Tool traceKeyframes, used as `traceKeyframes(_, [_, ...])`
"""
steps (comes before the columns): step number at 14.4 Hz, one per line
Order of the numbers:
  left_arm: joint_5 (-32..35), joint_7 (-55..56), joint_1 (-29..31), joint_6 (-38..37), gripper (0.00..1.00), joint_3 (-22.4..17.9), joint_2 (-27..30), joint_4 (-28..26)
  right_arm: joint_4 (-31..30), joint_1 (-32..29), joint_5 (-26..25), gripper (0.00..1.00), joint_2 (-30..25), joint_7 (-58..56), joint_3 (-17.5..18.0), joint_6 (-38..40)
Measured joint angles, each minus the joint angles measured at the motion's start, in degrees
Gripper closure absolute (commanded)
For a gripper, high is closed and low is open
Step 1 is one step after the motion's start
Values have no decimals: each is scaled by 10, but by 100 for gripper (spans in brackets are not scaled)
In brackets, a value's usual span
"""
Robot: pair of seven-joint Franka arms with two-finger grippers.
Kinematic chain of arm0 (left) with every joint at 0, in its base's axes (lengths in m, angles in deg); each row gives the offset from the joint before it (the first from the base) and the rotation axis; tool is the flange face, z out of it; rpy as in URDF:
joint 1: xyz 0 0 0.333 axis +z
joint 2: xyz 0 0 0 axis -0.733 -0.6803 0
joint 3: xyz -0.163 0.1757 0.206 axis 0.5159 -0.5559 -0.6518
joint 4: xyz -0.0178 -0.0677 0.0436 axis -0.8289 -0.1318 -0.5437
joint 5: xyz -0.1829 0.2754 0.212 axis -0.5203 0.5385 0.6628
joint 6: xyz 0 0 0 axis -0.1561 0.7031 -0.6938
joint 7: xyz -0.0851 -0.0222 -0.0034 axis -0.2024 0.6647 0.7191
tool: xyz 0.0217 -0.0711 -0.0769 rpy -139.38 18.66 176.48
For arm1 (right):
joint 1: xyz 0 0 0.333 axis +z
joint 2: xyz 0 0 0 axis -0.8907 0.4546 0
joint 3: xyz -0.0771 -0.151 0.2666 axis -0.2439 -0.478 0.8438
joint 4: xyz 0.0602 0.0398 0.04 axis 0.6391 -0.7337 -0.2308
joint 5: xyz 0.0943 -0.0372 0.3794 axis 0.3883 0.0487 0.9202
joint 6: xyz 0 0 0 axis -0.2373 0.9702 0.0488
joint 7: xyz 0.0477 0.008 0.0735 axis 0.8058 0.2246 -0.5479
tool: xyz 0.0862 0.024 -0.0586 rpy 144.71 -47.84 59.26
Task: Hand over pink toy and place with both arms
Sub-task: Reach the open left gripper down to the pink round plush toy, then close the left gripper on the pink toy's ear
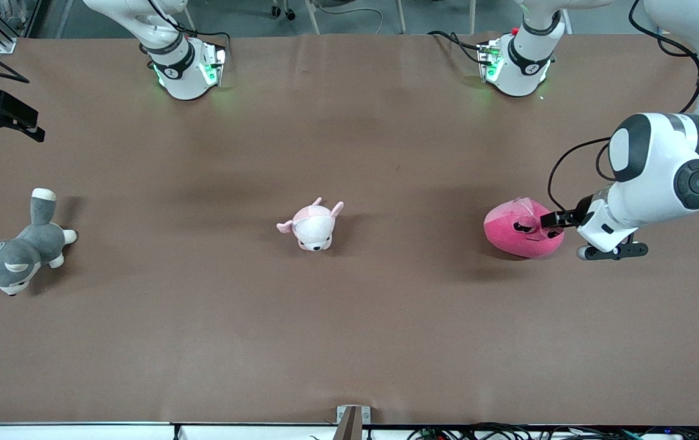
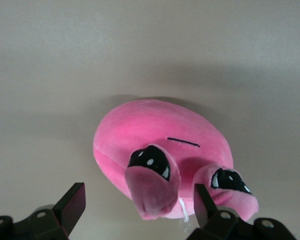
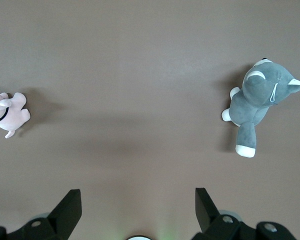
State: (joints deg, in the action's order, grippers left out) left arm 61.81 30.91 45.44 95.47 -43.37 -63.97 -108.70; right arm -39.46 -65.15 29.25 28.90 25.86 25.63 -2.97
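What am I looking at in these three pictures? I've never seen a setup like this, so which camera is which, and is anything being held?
Two white robot arms stand at a brown table. The wide picture comes from a high camera facing them; the other two come from cameras on each arm's wrist.

Three plush toys lie in a row on the table: the pink toy toward the left arm's end, a pale pink-and-white plush in the middle, and a grey-and-white dog plush toward the right arm's end.

The left tool is still above the pink toy, fingers open but not around it, so it grips nothing yet. The right tool waits, open, high over bare table. Nothing is held.
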Motion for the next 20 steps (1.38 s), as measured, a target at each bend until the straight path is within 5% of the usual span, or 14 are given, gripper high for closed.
traceKeyframes(7, [-10,0,0,15,45,0,-13,-1,0,0,0,0,0,0,0,0])
traceKeyframes(12, [-10,17,0,15,83,0,-15,-5,0,0,0,0,0,0,0,0])
traceKeyframes(20, [-10,144,-22,-65,89,41,2,52,0,0,0,0,0,0,0,0])
